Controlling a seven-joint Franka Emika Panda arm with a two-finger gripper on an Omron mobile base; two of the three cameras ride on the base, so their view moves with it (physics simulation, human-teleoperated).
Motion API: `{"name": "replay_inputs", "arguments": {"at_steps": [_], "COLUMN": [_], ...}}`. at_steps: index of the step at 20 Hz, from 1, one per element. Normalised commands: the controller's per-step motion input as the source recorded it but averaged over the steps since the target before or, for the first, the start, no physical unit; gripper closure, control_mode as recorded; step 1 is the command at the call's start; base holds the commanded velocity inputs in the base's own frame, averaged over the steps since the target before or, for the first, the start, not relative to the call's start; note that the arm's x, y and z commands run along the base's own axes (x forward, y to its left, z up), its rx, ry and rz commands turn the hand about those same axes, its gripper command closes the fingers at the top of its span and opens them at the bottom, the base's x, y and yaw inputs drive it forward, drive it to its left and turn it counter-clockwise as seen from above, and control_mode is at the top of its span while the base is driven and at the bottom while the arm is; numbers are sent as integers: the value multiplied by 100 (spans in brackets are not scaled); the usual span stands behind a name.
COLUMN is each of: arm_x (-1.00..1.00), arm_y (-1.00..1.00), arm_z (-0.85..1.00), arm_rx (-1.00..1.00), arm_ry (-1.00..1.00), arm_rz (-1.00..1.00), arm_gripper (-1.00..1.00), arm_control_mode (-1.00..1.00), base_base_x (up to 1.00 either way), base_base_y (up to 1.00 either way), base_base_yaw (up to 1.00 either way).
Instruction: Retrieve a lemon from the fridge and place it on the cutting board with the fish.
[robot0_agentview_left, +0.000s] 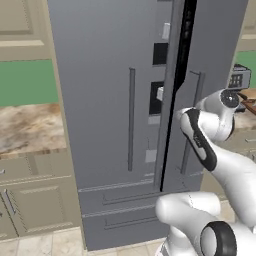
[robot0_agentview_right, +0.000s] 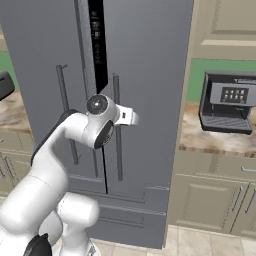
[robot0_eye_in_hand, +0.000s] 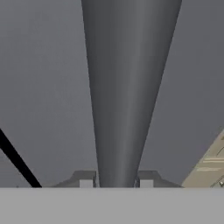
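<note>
Now, my gripper (robot0_eye_in_hand: 116, 183): pinched on the bar handle (robot0_eye_in_hand: 127, 96)
Fridge (robot0_agentview_left: 100, 125): right ahead of my gripper, door slightly ajar

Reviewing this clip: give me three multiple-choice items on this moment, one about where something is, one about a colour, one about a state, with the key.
1. Where does the coffee machine stand?
A. On the counter to the right of the fridge
B. On the floor in front of the fridge
C. On top of the fridge

2. What colour are the fridge doors?
A. White
B. Dark grey
C. Beige

3. What is the gripper doing?
A. Hanging open, clear of the fridge
B. Shut on the right door handle
C. Holding a mug

Key:
1 A: in the right base view the machine sits on the marbled counter beside the fridge.
2 B: both base views show dark grey door panels, unlike the beige cabinets.
3 B: in the hand view the handle bar runs down between the two fingertips, one on each side of it.
</note>
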Motion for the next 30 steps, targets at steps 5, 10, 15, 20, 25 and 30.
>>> {"name": "replay_inputs", "arguments": {"at_steps": [5, 10, 15, 20, 25, 30], "arm_x": [-93, -50, -25, -15, -28, -74], "arm_y": [-82, -100, -69, -7, 0, 0], "arm_z": [31, 25, 2, 0, 2, 4], "arm_rx": [21, 34, 22, 0, 0, 0], "arm_ry": [0, 0, 0, 0, 0, -1], "arm_rz": [14, 22, 23, 12, 6, 0], "arm_gripper": [100, 100, 100, -100, -100, -100], "arm_control_mode": [-100, -100, -100, -100, -100, -100], "base_base_x": [0, 0, 0, 0, 0, 0], "base_base_y": [0, 0, 0, 0, 0, 0], "base_base_yaw": [0, 0, 0, 0, 0, 0]}}
